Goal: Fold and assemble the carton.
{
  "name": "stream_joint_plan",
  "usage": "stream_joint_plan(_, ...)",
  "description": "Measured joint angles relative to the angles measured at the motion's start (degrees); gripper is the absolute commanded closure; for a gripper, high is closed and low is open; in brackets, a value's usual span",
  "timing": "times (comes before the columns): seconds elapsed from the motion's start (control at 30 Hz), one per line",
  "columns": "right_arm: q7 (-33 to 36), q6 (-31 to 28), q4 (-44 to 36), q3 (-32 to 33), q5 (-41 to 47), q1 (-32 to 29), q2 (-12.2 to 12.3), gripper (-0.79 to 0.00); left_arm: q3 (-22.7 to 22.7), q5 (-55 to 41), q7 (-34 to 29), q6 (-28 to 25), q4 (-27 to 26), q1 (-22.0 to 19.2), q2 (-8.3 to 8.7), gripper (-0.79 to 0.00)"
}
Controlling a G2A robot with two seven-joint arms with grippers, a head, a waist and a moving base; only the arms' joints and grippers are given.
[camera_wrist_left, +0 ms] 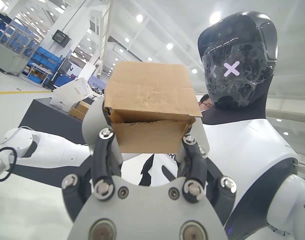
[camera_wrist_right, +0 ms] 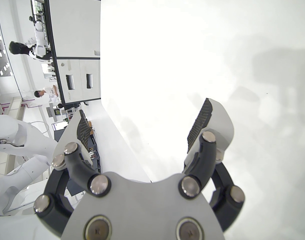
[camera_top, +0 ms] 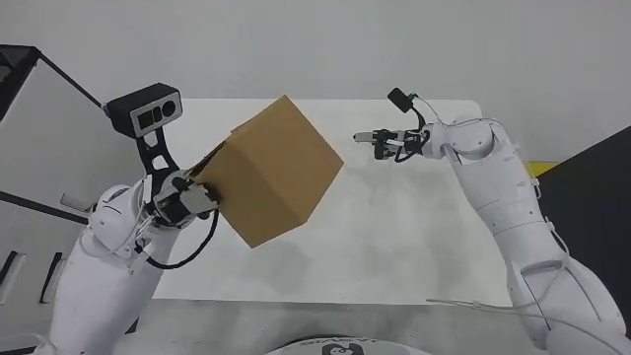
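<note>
A brown cardboard carton (camera_top: 271, 170), formed into a box, hangs tilted above the left half of the white table (camera_top: 414, 247). My left gripper (camera_top: 202, 195) is shut on its lower left edge. In the left wrist view the carton (camera_wrist_left: 149, 93) sits between the two fingers (camera_wrist_left: 92, 123), and a folded flap with a dark gap behind it faces the camera. My right gripper (camera_top: 367, 139) stands open over the table's far right part, a short way right of the carton, with nothing between its ribbed pads (camera_wrist_right: 205, 118). The right wrist view has it just above the bare tabletop (camera_wrist_right: 180, 38).
A black camera unit (camera_top: 148, 110) on a bracket stands up beside the left arm, near the table's left edge. A dark-framed panel (camera_top: 25, 69) lies off the table to the left. A dark surface (camera_top: 592, 182) borders the right side.
</note>
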Motion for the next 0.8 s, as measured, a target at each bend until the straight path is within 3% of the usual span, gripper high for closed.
stream_joint_plan(0.27, 0.00, 0.00, 0.00, 0.00, 0.00, 0.00, 0.00, -0.785, -1.47, 3.79, -0.17, 2.07, 0.65, -0.66, -0.11, 0.000)
stream_joint_plan(0.57, 0.00, 0.00, 0.00, 0.00, 0.00, 0.00, 0.00, -0.785, -7.92, 28.30, -4.08, 19.09, -4.50, -3.27, 1.02, 0.000)
stream_joint_plan(0.63, 0.00, 0.00, 0.00, 0.00, 0.00, 0.00, 0.00, -0.785, -8.42, 32.79, -4.84, 20.03, -6.08, -3.84, 1.16, 0.000)
stream_joint_plan(0.8, 0.00, 0.00, 0.00, 0.00, 0.00, 0.00, 0.00, -0.785, -8.38, 32.92, -4.81, 19.89, -6.11, -3.85, 1.16, 0.000)
